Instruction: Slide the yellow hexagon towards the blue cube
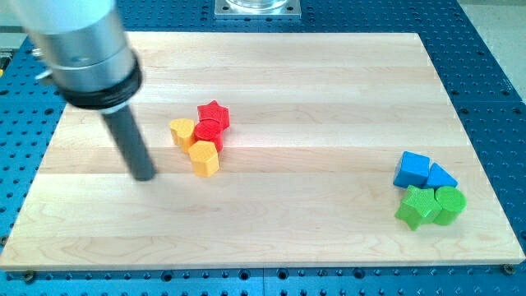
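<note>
The wooden board [271, 222] fills most of the view, lying on a blue perforated table [493, 74]; no brand, label or writing can be read anywhere. The arm's grey cylinder [82, 49] looms at the view's top left, and its dark rod runs down to the tip [145, 175], which holds nothing and rests on the board just left of the yellow hexagon [204, 158], apart from it. The hexagon is squat, with no clear long axis or heading. Touching it above are a red block [209, 134] and a yellow heart [182, 130], with a red star beyond the red block. Well apart, at the view's right, lies the blue cube [412, 169], with a blue triangle [441, 177], a green star [416, 206] and a green cylinder [449, 203] clustered against it.
</note>
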